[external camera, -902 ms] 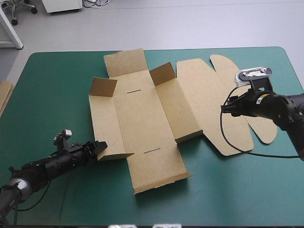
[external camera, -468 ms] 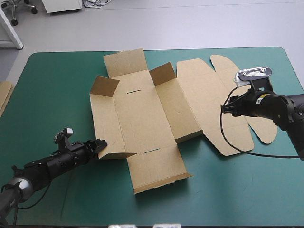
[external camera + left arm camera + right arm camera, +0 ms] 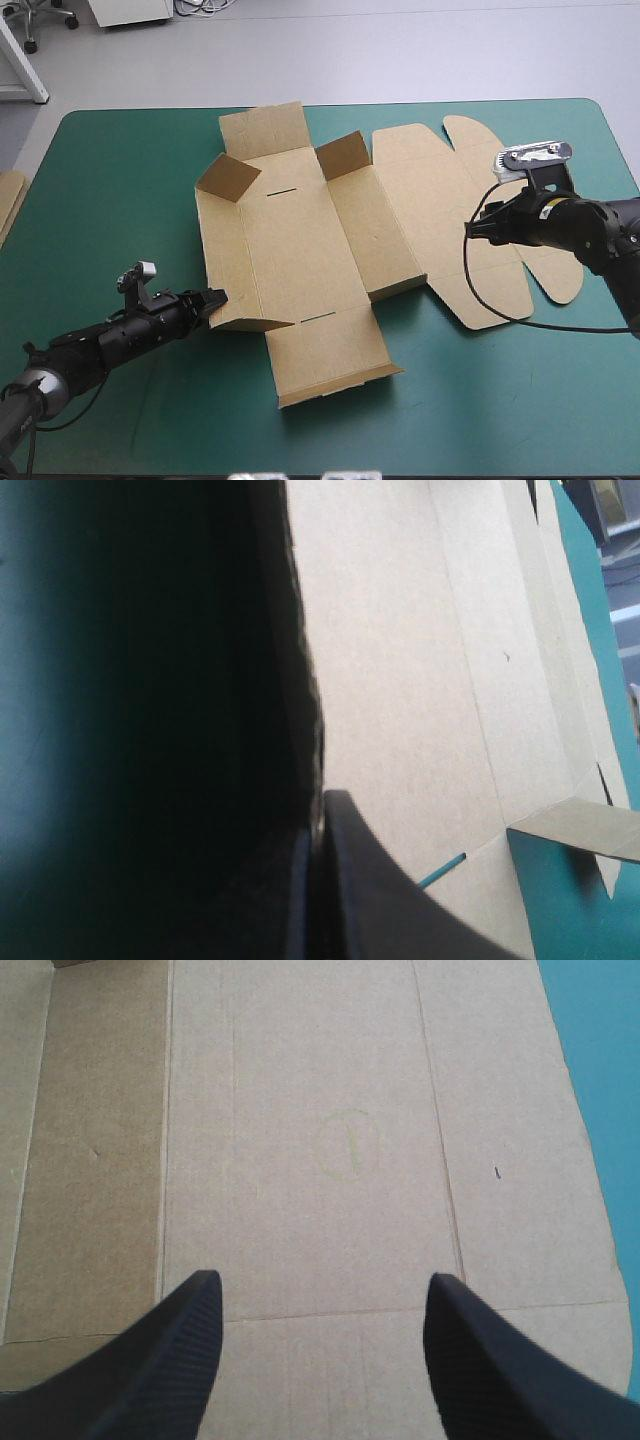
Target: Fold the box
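In the left wrist view nearly half of the picture was deep shadow, and what lay on that side of the left jaws could not be made out. These jaws were pressed together on the partly raised left wall of the box, close to its near corner flap. The box lay mostly flat on the desk with the teal-green cover. Its lid panel was under and ahead of the right jaws, which stood wide apart and held nothing. A little ahead of them, a faint circle with a stroke inside showed on the board; it was not readable. An edge of more board lay at the desk's left edge, well apart from the left jaws.
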